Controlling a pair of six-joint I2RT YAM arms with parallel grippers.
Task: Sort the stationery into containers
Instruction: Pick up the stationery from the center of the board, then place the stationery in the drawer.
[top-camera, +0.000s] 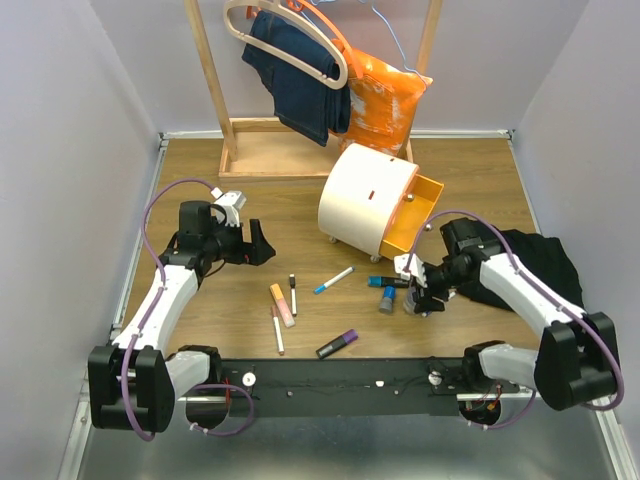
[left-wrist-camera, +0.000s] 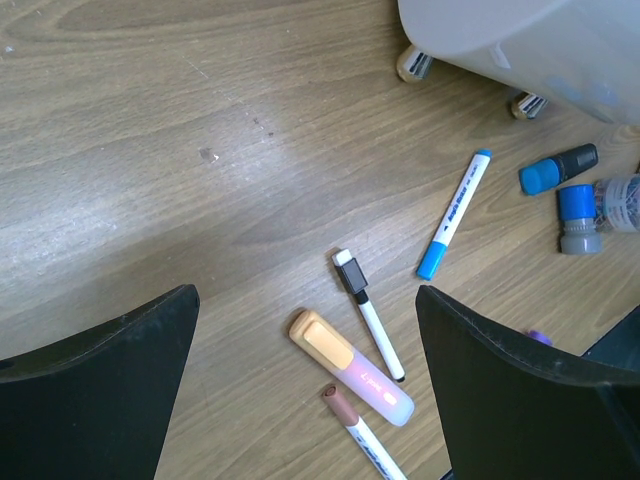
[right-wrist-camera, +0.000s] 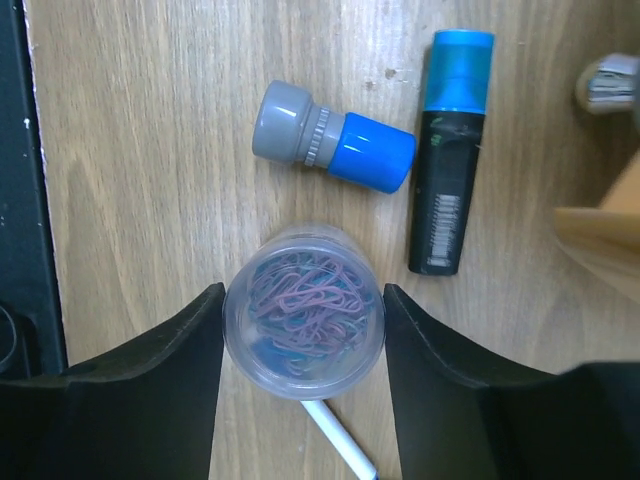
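My right gripper (right-wrist-camera: 303, 330) is shut on a clear round tub (right-wrist-camera: 303, 312) of coloured paper clips, with a finger touching each side of it as it stands on the table. A slim white pen (right-wrist-camera: 338, 440) pokes out from under the tub. Just beyond lie a grey-and-blue capped item (right-wrist-camera: 333, 140) and a black marker with a blue cap (right-wrist-camera: 448, 150). The cream cabinet (top-camera: 365, 195) stands upright, its orange drawer (top-camera: 420, 215) pulled out. My left gripper (left-wrist-camera: 305, 380) hangs open above an orange-pink highlighter (left-wrist-camera: 352, 367), a black-capped pen (left-wrist-camera: 368, 314) and a brown-capped pen (left-wrist-camera: 360, 432).
A blue-capped white pen (top-camera: 333, 280) and a purple marker (top-camera: 338, 344) lie mid-table. A dark cloth (top-camera: 530, 265) sits under my right arm. At the back stands a wooden clothes rack (top-camera: 215, 90) with hanging jeans and an orange bag (top-camera: 385, 100).
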